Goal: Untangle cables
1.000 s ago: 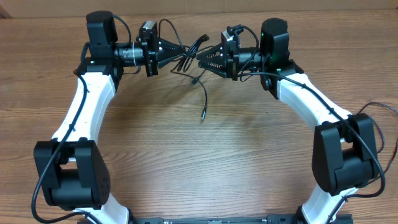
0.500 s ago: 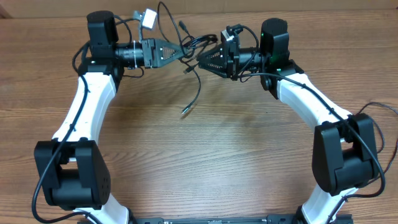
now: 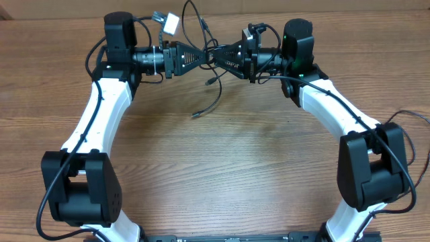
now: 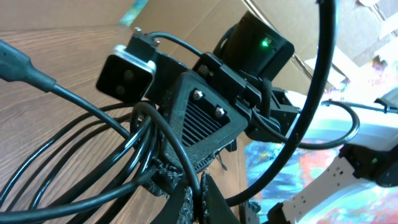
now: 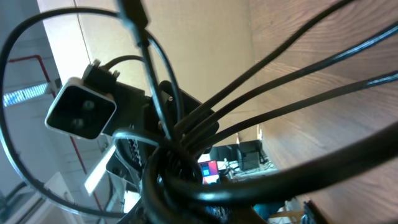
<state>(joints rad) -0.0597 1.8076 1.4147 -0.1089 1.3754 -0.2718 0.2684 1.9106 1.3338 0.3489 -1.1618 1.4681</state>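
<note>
The cables (image 3: 210, 48) are thin black cords bunched in the air between my two grippers at the back of the table. One loop rises above the bunch. A loose end with a small plug (image 3: 195, 115) hangs down to the wood. My left gripper (image 3: 201, 56) is shut on a strand; in the left wrist view its jaws (image 4: 200, 202) pinch one cord while several cords (image 4: 93, 162) fan away to the left. My right gripper (image 3: 220, 56) faces it tip to tip and is partly open around the bunch; in the right wrist view the cables (image 5: 180, 155) hide its fingers.
The wooden table (image 3: 222, 168) stretches out in front of both arms. A cardboard wall (image 3: 376, 7) runs along the back edge. A thicker black wire (image 3: 413, 115) loops by the right arm's base.
My left gripper has moved right and turned, closing the gap to the right gripper. The hanging plug end has swung left across the table. A loop has risen above the bunch.
</note>
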